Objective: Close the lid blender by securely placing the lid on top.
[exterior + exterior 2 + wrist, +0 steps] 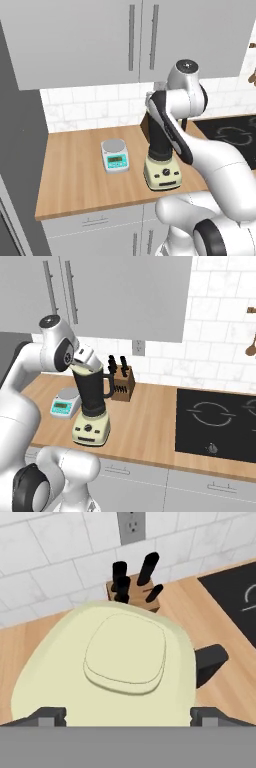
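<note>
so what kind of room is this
A kitchen, rendered rather than real: a wooden counter with a black cooktop, a knife block against white tile, and a blender beside a small scale.

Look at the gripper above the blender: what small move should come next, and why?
Probably lift straight up and away. The lid already sits on the blender jar's mouth, and the gripper looks open, its fingertips spread to either side of the lid rather than pinching it.
</note>
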### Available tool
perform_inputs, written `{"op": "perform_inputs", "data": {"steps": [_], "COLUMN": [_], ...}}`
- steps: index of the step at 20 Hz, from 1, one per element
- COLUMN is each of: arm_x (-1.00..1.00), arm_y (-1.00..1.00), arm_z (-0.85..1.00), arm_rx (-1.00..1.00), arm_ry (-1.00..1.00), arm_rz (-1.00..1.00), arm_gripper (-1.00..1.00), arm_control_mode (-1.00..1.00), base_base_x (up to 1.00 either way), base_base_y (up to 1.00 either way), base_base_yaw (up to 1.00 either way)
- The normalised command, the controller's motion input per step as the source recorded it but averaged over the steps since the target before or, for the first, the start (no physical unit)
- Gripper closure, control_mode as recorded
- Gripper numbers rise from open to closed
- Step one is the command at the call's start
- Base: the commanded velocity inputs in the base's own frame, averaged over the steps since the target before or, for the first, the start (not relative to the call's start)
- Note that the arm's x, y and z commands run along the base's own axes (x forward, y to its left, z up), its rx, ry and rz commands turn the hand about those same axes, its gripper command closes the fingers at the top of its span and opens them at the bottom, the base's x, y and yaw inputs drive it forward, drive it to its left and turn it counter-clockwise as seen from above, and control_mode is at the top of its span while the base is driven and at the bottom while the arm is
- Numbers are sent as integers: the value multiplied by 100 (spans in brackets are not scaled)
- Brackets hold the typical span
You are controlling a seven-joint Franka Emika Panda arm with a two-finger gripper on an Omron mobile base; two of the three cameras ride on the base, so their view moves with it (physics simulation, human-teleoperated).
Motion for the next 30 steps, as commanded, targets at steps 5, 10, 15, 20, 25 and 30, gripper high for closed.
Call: {"op": "perform_inputs", "data": {"steps": [5, 10, 15, 20, 25, 30], "arm_x": [0, 4, -46, -98, -100, -100], "arm_y": [10, 18, 2, 27, 59, 63], "arm_z": [2, 8, 52, 3, -27, -13], "arm_rx": [-8, -18, -13, -17, -10, -1], "arm_ry": [9, 8, -5, -30, -31, -14], "arm_rz": [-4, -3, -2, 0, 0, -4], "arm_gripper": [-100, -100, -100, -100, -100, -100], "arm_control_mode": [-100, -100, -100, -100, -100, -100], "base_base_x": [0, 0, 0, 0, 0, 0], "base_base_y": [0, 0, 0, 0, 0, 0], "base_base_yaw": [0, 0, 0, 0, 0, 0]}}
